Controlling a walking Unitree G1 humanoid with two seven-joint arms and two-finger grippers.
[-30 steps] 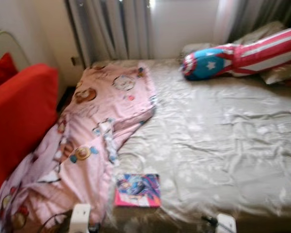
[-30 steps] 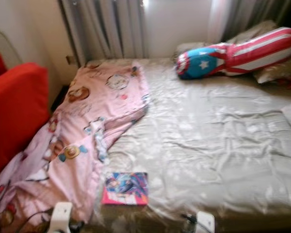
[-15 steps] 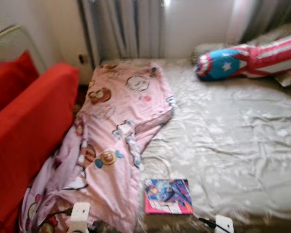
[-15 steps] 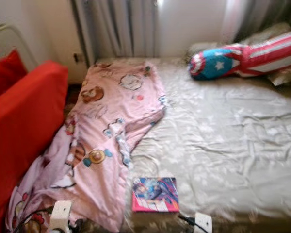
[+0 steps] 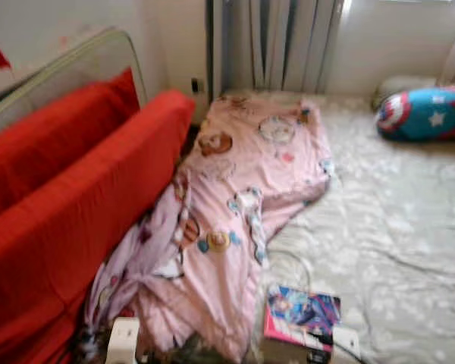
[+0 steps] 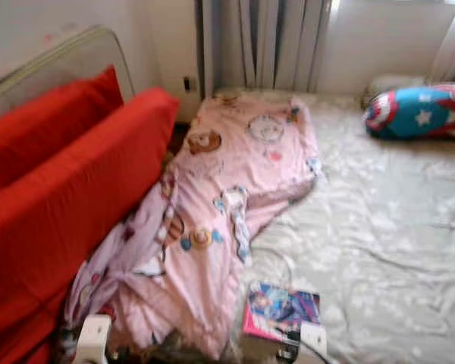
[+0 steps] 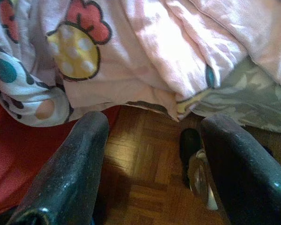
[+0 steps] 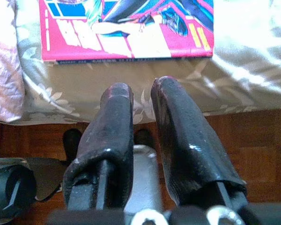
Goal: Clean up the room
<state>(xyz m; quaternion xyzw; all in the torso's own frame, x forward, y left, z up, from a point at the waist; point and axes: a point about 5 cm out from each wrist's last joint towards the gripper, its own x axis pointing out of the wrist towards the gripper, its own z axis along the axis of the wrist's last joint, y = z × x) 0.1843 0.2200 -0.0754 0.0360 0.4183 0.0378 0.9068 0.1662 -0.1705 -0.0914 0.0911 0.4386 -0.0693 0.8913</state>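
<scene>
Red sofa (image 5: pixel 68 197) at far left, now taking up much more of the head views than half a second ago; striped cushion (image 5: pixel 428 114) pushed toward the right edge. Whole picture shifted, so camera turned left; things themselves not moved.

Pink blanket (image 5: pixel 243 197) next, draped from the bed (image 5: pixel 394 220) over its near left corner and down toward the wooden floor (image 7: pixel 145 168); rumpled, half off the mattress. Left gripper (image 7: pixel 152 168) low beside that hanging edge, fingers spread wide, nothing between them, floor and a dark object visible in the gap.

Book (image 5: pixel 303 315) flat on the sheet near the bed's front edge, just right of the blanket, now closer to the right arm's side. Right gripper (image 8: pixel 143 112) just short of the book's near edge, fingers close together with a narrow gap, holding nothing.

Judgement: turn brings blanket and sofa side to centre; tidying not yet begun, blanket and book both awaiting handling.
</scene>
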